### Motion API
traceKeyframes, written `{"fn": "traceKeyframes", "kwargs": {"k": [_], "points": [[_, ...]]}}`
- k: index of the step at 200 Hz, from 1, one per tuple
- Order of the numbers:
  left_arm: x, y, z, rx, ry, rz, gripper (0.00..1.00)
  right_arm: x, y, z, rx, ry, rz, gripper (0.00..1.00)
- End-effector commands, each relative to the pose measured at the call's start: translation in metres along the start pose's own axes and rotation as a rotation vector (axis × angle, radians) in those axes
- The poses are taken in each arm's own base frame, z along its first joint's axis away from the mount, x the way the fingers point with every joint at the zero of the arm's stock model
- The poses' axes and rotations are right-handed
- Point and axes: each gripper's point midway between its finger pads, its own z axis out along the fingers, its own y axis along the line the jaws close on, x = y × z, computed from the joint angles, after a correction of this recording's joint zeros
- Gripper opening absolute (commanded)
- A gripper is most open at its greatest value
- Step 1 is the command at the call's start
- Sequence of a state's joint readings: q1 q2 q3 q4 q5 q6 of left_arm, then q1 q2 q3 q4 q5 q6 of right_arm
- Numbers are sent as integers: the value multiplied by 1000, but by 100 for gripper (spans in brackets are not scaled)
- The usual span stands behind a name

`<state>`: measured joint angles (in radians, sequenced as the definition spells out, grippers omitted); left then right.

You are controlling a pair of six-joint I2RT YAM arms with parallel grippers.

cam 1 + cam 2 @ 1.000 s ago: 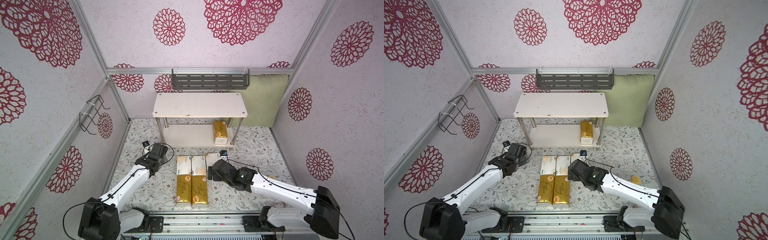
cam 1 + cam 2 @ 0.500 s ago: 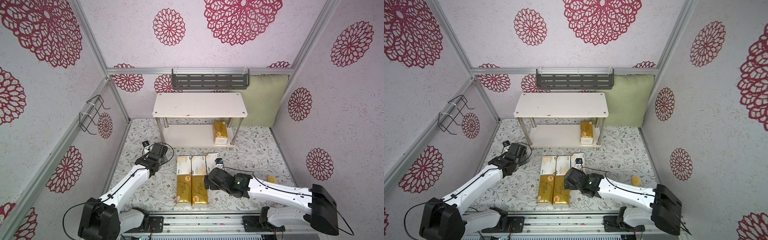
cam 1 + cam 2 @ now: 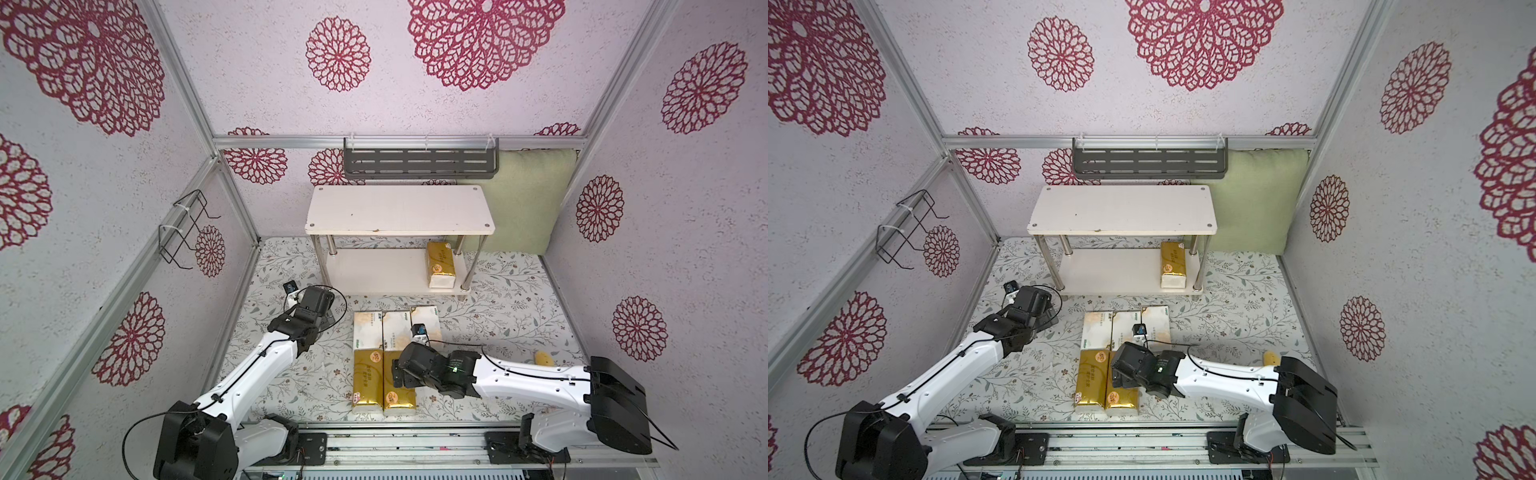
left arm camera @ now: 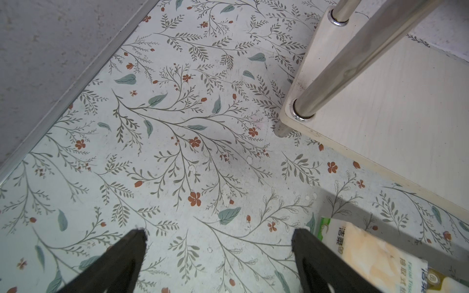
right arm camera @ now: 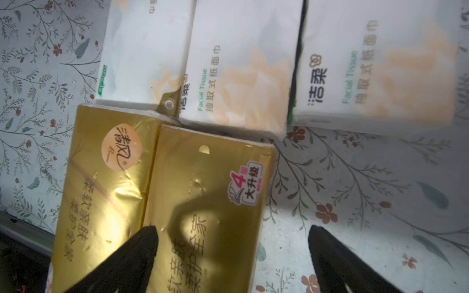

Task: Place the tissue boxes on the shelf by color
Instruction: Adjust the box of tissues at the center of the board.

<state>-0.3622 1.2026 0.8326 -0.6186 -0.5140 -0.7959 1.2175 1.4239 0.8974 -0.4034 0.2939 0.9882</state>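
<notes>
The shelf (image 3: pixel 399 208) stands at the back, with one gold tissue box (image 3: pixel 440 264) on the right end of its lower board. On the floor in front lie three white tissue boxes (image 3: pixel 397 328) in a row, and two gold ones (image 3: pixel 368 380) side by side nearer the front. My right gripper (image 5: pixel 231 229) hangs open over the right-hand gold box (image 5: pixel 203 203), one finger above it and one past its outer edge. Left of the white row, my left gripper (image 4: pixel 218 233) is open over bare floor, a white box (image 4: pixel 368 253) beside one finger.
A grey slotted wall rack (image 3: pixel 419 162) hangs above the shelf and a green cushion (image 3: pixel 523 203) leans at the back right. A black wire holder (image 3: pixel 183 228) is on the left wall. A small yellow object (image 3: pixel 542 357) lies on the floor at the right.
My right gripper has moved forward and left, from beside the rightmost white box to above the right gold box. The left arm has not moved.
</notes>
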Motion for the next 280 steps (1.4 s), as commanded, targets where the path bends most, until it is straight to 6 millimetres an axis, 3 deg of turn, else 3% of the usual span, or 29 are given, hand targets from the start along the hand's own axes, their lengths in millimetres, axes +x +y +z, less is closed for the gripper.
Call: {"fn": "traceKeyframes", "kwargs": {"k": [1,140,210,280], "points": [[-1,-1,-3,12,-20,9,97,-4,14,-1,-35,-3,13,99],[-2,-2,-6,26,-26,12,97,11,23,14,-55,46,10,99],[1,-2,-4,27,-18,13,97,19,14,22,-31,63,15,99],[1,-5,-2,33,-14,11,97,18,-4,21,-9,47,35,90]]}}
